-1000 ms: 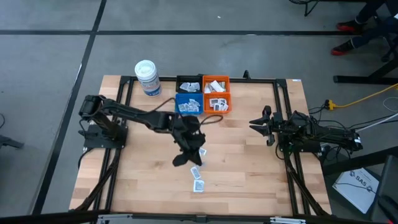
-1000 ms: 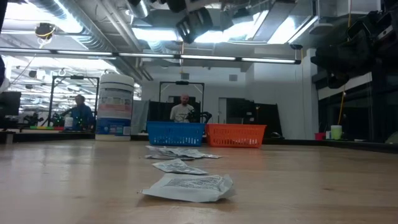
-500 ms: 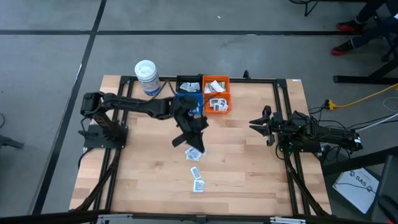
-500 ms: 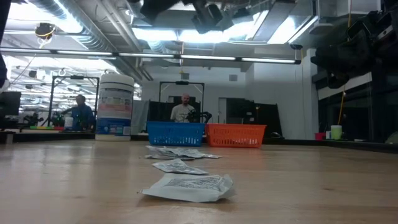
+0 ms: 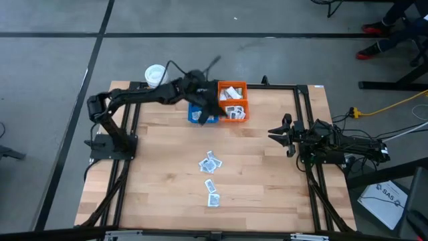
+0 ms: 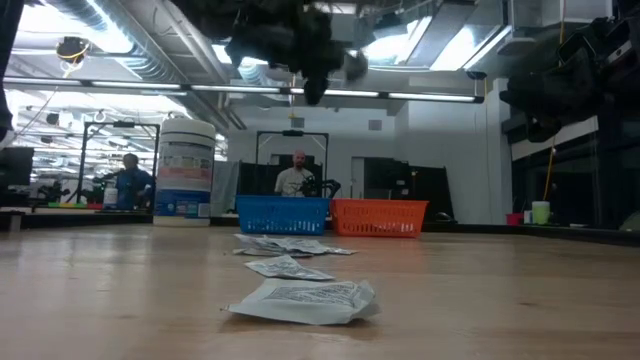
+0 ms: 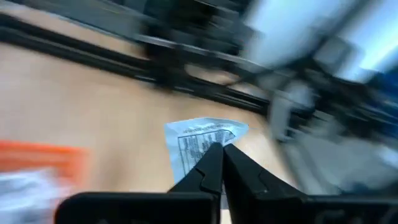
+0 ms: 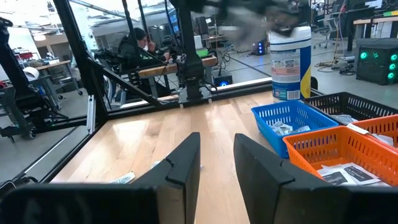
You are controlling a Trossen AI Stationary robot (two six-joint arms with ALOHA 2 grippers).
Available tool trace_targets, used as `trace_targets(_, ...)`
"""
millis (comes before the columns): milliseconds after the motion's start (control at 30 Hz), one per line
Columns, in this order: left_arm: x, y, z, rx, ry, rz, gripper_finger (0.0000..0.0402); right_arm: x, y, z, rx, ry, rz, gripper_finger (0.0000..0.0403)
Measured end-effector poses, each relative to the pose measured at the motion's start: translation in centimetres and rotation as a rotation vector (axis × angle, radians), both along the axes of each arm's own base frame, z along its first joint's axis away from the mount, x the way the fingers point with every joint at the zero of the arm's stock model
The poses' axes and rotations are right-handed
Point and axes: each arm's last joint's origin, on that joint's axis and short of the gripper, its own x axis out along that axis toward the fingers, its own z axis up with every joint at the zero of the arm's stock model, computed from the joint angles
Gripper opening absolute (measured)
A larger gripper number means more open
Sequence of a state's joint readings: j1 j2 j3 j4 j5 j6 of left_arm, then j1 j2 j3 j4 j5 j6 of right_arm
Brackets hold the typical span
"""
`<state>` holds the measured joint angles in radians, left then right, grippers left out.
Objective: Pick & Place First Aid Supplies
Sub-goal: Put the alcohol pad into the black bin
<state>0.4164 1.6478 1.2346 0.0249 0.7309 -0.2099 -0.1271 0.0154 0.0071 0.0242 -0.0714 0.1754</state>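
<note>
Nearest, a crumpled white sachet (image 6: 303,301) with grey print lies flat on the table (image 5: 267,181). Farther back, over the blue bin (image 5: 202,114), the left gripper (image 7: 219,163) is pinched on another sachet (image 7: 202,138). The right gripper (image 8: 214,163) waits, part-open and empty.

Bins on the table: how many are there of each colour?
Blue bin: 1
Orange bins: 2
Black bin: 1
Total: 4
</note>
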Motion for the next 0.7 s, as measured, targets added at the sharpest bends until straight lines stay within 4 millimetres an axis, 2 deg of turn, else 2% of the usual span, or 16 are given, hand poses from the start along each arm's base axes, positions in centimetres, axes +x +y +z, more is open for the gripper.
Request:
trace_targets(200, -2.1, 5.1, -0.9, 0.213, 0.135, 0.460, 0.0003, 0.0, 0.0, 0.0, 0.000, 0.000, 0.000, 0.0100)
trace_targets(333, -3.9, 7.4, -2.0, 0.333, 0.313, 0.658, 0.0003, 0.0, 0.0, 0.0, 0.000, 0.000, 0.000, 0.0100)
trace_targets(500, -5.1, 9.1, -4.2, 0.382, 0.490, 0.731, 0.0004, 0.0, 0.0, 0.0, 0.000, 0.000, 0.000, 0.0100)
trace_targets(700, -4.8, 10.0, -5.8, 0.442, 0.540, 0.697, 0.0004, 0.0, 0.0, 0.0, 0.000, 0.000, 0.000, 0.0100)
